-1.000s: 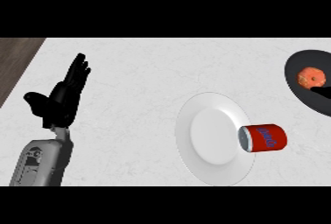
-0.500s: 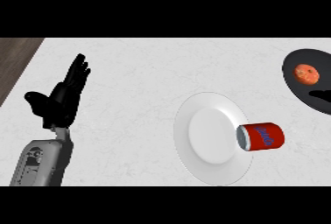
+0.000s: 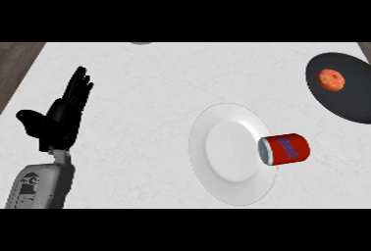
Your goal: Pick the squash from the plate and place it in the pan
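White marbled counter [image 3: 145,73] carries a white plate [image 3: 225,147] near its middle, with a red can [image 3: 286,149] lying on its side across the plate's right rim. At the right edge, the orange squash [image 3: 332,80] sits inside the black pan [image 3: 348,105]. At the left, the left hand [image 3: 62,115] rests released, fingers straight up, holding nothing.

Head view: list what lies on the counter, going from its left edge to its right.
left hand, open and resting → white plate → red can lying at the plate's right rim → squash, which sits in the black pan.
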Motion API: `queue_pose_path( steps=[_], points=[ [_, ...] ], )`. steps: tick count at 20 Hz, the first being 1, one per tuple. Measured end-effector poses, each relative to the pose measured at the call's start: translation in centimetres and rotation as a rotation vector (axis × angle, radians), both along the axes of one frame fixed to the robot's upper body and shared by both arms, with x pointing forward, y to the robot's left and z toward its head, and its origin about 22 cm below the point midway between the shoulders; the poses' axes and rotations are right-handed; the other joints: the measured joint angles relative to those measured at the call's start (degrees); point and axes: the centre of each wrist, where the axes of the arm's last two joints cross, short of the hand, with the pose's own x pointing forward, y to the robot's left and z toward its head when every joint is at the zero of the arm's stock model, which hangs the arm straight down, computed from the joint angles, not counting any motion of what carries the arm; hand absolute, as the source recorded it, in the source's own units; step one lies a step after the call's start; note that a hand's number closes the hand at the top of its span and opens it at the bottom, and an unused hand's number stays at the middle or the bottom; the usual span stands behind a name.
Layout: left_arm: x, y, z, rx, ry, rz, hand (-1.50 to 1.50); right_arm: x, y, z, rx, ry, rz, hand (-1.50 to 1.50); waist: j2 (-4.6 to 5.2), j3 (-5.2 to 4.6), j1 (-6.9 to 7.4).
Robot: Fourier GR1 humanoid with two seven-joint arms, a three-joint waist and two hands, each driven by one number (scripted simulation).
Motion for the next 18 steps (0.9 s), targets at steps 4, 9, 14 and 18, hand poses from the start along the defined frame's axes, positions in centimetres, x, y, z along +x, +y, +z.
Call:
queue_pose_path(
  steps=[4,9,14,18],
  points=[
    [-0.3,0.7,-0.3,-0.001,0.004,0.018,0.00,-3.1,-2.3,-0.6,0.062,-0.038,0.066,-1.50,-0.31,-0.09,-0.84],
    [-0.7,1.0,-0.6,0.002,0.019,0.037,0.00,-6.9,-5.3,0.2,0.064,-0.025,0.051,-1.50,-0.74,-0.19,-1.76],
    [-0.6,1.3,-1.4,-0.002,0.024,0.045,0.00,-9.6,-7.0,0.7,0.054,0.010,0.035,-1.50,-1.11,-0.35,-2.65],
    [-0.4,1.7,-0.8,0.001,0.025,0.046,0.00,-11.0,-7.4,0.3,0.028,0.042,0.028,-1.50,-1.17,-0.37,-2.63]
  ],
)
